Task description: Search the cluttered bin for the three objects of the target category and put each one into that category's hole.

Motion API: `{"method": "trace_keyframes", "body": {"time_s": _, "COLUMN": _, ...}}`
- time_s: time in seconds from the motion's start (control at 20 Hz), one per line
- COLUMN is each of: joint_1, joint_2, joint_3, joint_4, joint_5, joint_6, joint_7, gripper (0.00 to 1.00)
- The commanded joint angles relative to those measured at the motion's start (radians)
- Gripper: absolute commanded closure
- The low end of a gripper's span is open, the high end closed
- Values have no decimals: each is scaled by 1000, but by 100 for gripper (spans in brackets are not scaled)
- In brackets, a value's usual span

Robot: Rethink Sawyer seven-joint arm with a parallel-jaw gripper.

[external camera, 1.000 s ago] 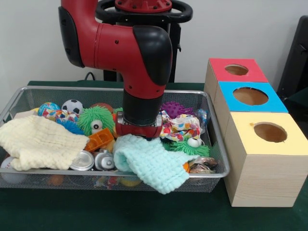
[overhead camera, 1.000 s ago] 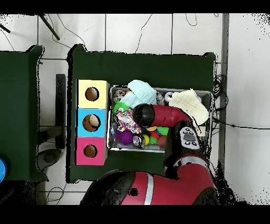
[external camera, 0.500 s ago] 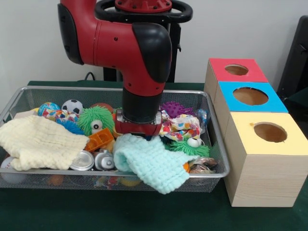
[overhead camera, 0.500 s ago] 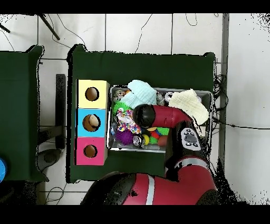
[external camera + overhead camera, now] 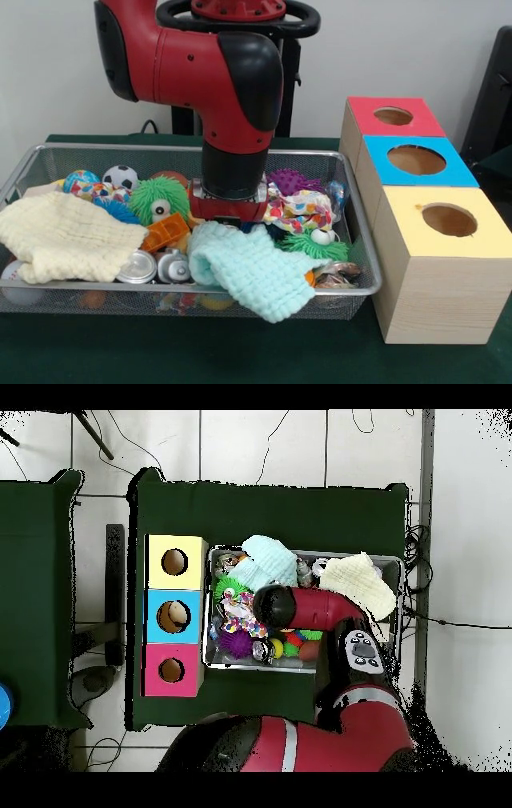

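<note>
In a wire mesh bin on the green surface, toys are lying jumbled. From the left: a cream knitted cloth is covering one end, then a green fuzzy ball, metal tins, and a mint knitted cloth is draping over the rim. The red arm's jaws are rising slowly behind it; I cannot tell their state. Which category is wanted is unclear; targets are probably hiding under cloths. Lifting straight up would avoid snagging. Right: red, blue and yellow boxes with holes.
</note>
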Motion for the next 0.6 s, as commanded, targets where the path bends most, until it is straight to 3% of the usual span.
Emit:
{"method": "trace_keyframes", "body": {"time_s": 0.05, "joint_1": -39, "joint_2": 5, "joint_3": 72, "joint_4": 105, "joint_5": -18, "joint_6": -125, "joint_7": 131, "gripper": 100}}
{"method": "trace_keyframes", "body": {"time_s": 0.6, "joint_1": -49, "joint_2": -31, "joint_3": 66, "joint_4": 181, "joint_5": -7, "joint_6": -158, "joint_7": 142, "gripper": 100}}
